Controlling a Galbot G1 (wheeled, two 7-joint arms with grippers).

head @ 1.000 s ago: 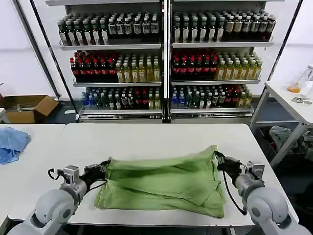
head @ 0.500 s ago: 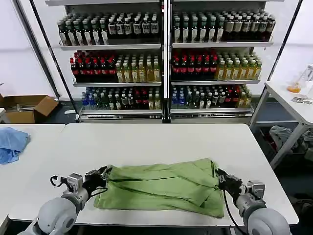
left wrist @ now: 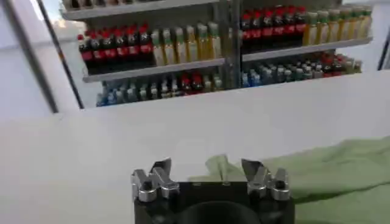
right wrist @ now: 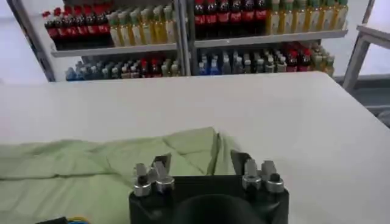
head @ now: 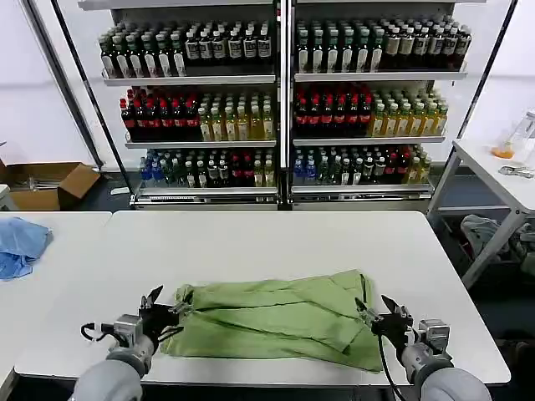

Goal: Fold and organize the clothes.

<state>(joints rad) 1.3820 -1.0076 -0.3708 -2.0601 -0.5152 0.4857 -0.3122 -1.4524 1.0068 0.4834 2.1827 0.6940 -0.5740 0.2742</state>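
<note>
A light green shirt [head: 276, 313] is seen lying folded into a broad band on the white table [head: 276, 238], close to the near edge and roughly midway between the table's left and right edges, its surface rumpled with long creases. The left gripper [head: 165, 306] is held low at the shirt's left end, near the table's near-left corner; its fingers are spread apart with nothing between them, and the tips sit just beside the bunched cloth at that end. In the left wrist view the left gripper [left wrist: 208, 170] is shown with open fingers, a small hump of the shirt [left wrist: 317, 173] rising between and just beyond them. The right gripper [head: 375, 311] is held at the shirt's right end, towards the near-right corner, its fingers likewise spread and empty, their tips at the edge of the fabric. In the right wrist view the right gripper [right wrist: 201, 163] is seen open over the shirt [right wrist: 91, 167], whose folded corner lies just ahead of the fingers. A light blue cloth [head: 20, 245] is left on a second table at the far left, well apart from the shirt. Shelves of bottles [head: 276, 100] stand behind the table.
</note>
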